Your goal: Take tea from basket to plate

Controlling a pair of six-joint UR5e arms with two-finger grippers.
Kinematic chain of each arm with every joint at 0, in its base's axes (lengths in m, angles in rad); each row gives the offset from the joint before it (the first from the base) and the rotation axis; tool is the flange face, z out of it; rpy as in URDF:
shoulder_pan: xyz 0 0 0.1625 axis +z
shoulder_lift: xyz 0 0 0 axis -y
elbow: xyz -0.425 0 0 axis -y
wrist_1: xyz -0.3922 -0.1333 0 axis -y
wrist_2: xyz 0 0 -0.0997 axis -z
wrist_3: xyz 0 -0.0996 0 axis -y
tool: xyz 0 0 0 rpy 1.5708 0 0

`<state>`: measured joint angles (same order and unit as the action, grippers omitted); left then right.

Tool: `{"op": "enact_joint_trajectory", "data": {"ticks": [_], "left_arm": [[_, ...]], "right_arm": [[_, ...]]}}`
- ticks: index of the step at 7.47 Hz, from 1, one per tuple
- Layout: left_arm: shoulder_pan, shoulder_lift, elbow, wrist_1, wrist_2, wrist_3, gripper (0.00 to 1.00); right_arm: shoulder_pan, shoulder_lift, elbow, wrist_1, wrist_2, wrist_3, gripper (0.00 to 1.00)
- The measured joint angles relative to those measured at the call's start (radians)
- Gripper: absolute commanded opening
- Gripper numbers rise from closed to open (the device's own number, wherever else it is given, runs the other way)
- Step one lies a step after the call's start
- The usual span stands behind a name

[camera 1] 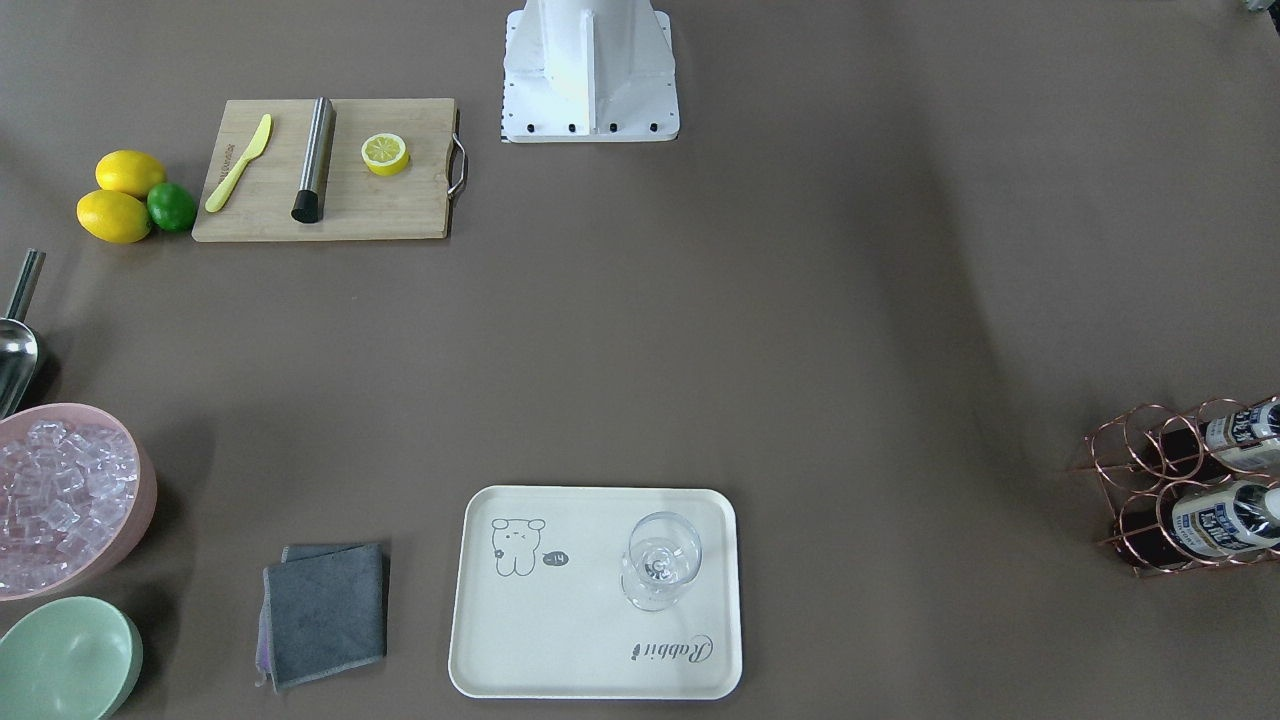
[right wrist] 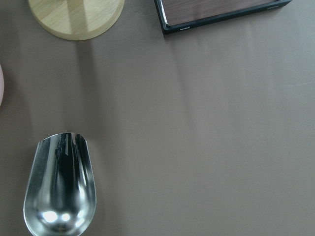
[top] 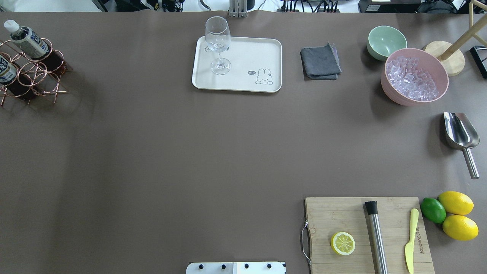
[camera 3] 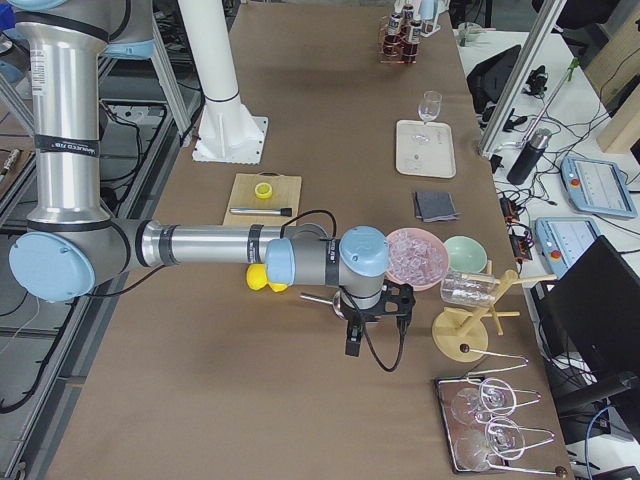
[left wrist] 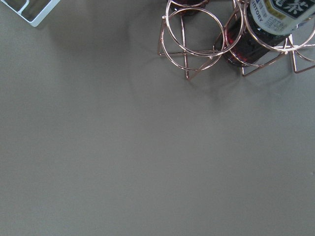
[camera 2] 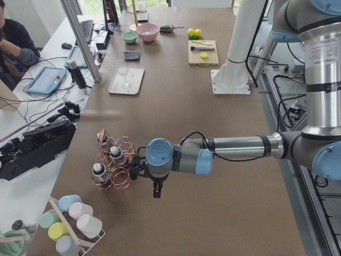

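- Tea point(top: 25, 38) sits in the basket point(top: 30, 64) at the table's left end, well apart from the plate point(top: 251, 49).
- Plate has a stemmed glass point(top: 217, 45) standing on it.
- My left gripper point(camera 2: 136, 169) hangs just beside the basket; can't tell whether it's wide or closed.
- My right gripper point(camera 3: 396, 300) is probably above the metal scoop point(right wrist: 59, 191); can't tell its jaws either.

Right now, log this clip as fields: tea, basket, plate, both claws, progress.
basket: copper wire basket, left end of the table
tea: small clear plastic bottles of dark brown tea, white caps, all in the basket
plate: cream rectangular plate, holding only an upright clear stemmed glass
left claw: beside the basket; open or shut unclear
right claw: near the steel scoop; open or shut unclear
progress: no tea on the plate
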<state>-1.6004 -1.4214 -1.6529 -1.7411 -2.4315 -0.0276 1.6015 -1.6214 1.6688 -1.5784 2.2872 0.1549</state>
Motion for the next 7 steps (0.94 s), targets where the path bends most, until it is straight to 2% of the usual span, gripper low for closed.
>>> {"op": "enact_joint_trajectory", "data": {"ticks": [7], "left_arm": [[0.003,-0.002,0.010,0.005,0.003,0.000,0.98]], "right_arm": [[0.000,-0.001,-0.001,0.001,0.000,-0.001,1.00]]}}
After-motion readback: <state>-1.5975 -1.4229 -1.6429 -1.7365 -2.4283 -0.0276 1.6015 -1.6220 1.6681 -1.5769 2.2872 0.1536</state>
